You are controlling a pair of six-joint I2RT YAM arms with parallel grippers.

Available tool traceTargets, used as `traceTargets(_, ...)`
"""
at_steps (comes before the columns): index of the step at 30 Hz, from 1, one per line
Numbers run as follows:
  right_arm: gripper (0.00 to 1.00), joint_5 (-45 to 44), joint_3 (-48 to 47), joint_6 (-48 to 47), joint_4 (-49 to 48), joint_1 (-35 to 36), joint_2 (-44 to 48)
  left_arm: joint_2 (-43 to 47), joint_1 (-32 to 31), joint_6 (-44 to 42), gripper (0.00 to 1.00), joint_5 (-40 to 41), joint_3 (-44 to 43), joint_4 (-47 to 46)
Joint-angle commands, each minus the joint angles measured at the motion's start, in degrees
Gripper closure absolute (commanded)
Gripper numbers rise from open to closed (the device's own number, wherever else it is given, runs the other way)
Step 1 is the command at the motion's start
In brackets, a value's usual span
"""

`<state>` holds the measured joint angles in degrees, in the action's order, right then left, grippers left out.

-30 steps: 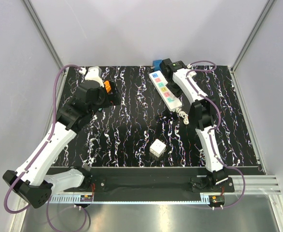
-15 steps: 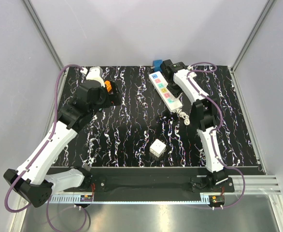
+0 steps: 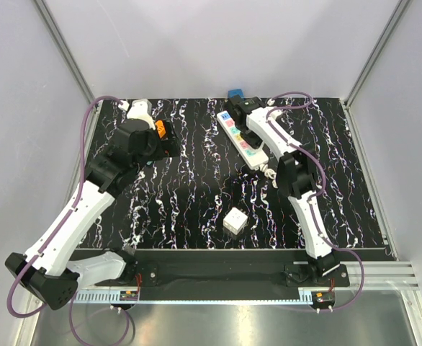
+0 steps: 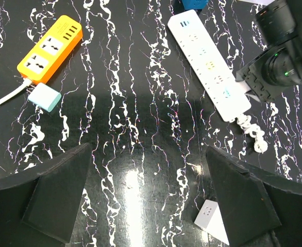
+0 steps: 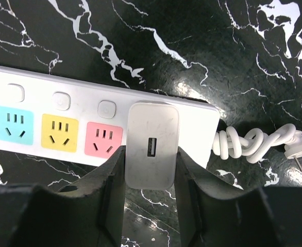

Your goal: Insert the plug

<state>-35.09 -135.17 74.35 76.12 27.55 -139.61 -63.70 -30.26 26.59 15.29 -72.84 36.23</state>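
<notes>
The white power strip [image 3: 238, 135] with coloured sockets lies at the back centre of the black marbled table. My right gripper [image 3: 261, 149] is over its cable end. In the right wrist view it [image 5: 150, 154] is shut on a white USB charger plug [image 5: 151, 146]. The plug stands against the strip [image 5: 63, 128] beside the pink socket [image 5: 103, 139]. I cannot tell how deep the plug sits. My left gripper [image 4: 151, 200] is open and empty, held high above the table's back left part, and also shows in the top view [image 3: 150, 144].
An orange power strip [image 4: 50, 47] and a light blue adapter [image 4: 44, 98] lie at the back left. A white cube adapter [image 3: 234, 220] sits near the front centre. The white strip's coiled cable [image 5: 259, 141] trails right. A blue object [image 3: 234, 94] lies behind the strip.
My right gripper and the white power strip have shifted a little to the left, the strip turning slightly. The left arm has barely moved.
</notes>
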Motion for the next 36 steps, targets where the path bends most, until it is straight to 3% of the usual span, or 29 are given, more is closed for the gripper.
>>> traceTargets(1,1.00,-2.35,-0.54,3.34,7.20,1.28,-0.40,1.74,0.38,-0.22,0.01,0.44,0.06,-3.36)
traceTargets(13,1.00,-9.29,1.32,5.54,9.05,5.14,-1.19,2.79,1.17,0.13,0.01,0.97,0.06,-3.36)
traceTargets(20,1.00,-8.25,6.06,8.09,8.88,5.85,-2.33,3.85,1.70,0.57,0.01,2.73,0.24,-3.36)
traceTargets(36,1.00,0.89,25.12,2.49,-9.12,3.04,1.88,3.67,1.87,0.40,0.01,3.34,0.42,-3.44)
